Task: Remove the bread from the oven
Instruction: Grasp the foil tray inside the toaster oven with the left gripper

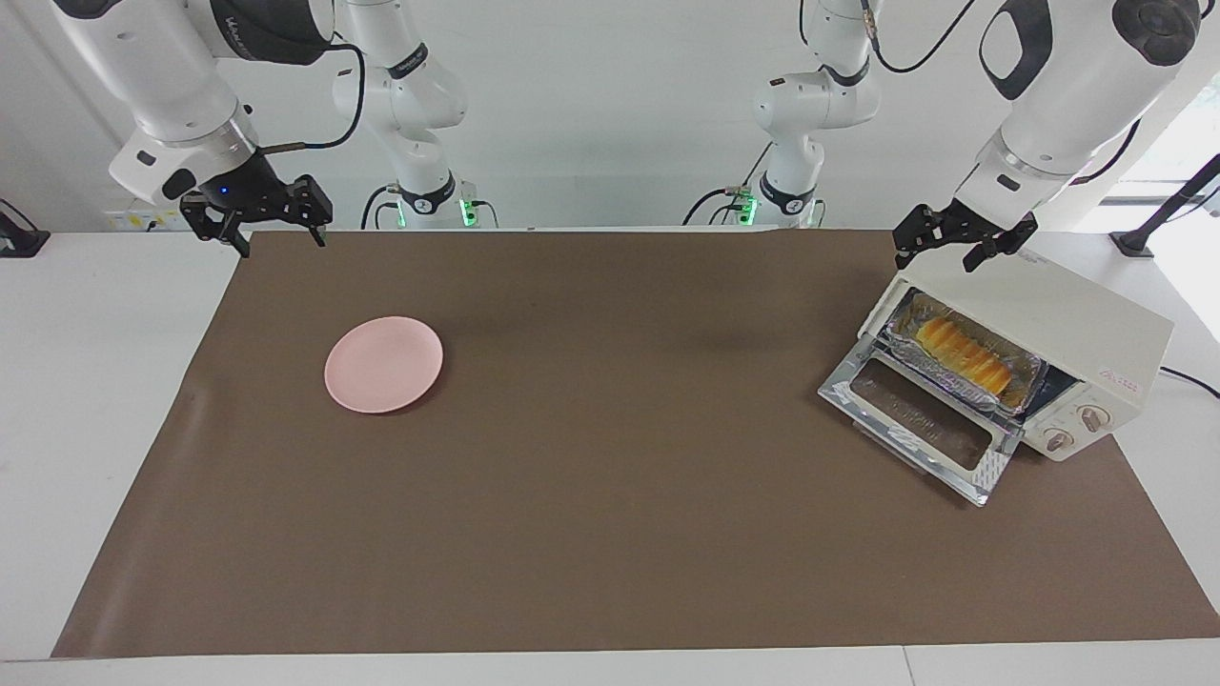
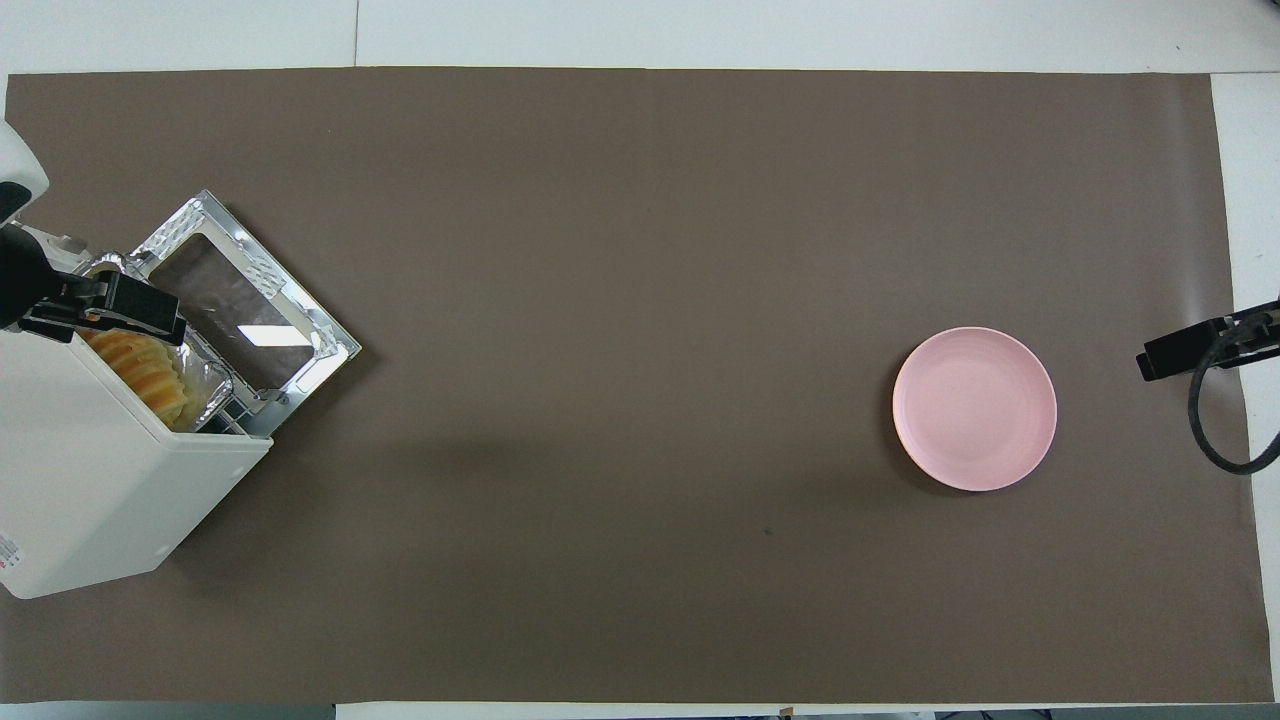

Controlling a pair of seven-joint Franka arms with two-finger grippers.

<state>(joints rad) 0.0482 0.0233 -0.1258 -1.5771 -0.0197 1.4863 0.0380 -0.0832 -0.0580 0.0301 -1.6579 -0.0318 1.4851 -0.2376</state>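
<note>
the bread [image 1: 965,354] is seen in a foil tray [image 1: 1025,386] inside the open oven [image 1: 1067,324], at the left arm's end of the worktop [image 1: 610,457]. the left end effector [image 1: 963,250] is held spread and empty above the oven top; the right end effector [image 1: 255,229], spread too, waits over the worktop edge. the foil could be snagged and dragged out if the reach is made too low.

Oven [image 1: 1048,319]: smooth cream casing, slight sheen. Door [image 1: 920,419]: glass pane, shiny metal frame. Foil tray [image 1: 958,354]: crinkled, reflective. Bread [image 1: 965,354]: ridged golden crust. Plate [image 1: 383,364]: smooth pink, matt. Counter [image 1: 610,495]: matt brown covering.

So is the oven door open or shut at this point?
Open. The oven has its glass door dropped flat onto the mat, and the bread lies exposed in its foil tray on the rack.
</note>
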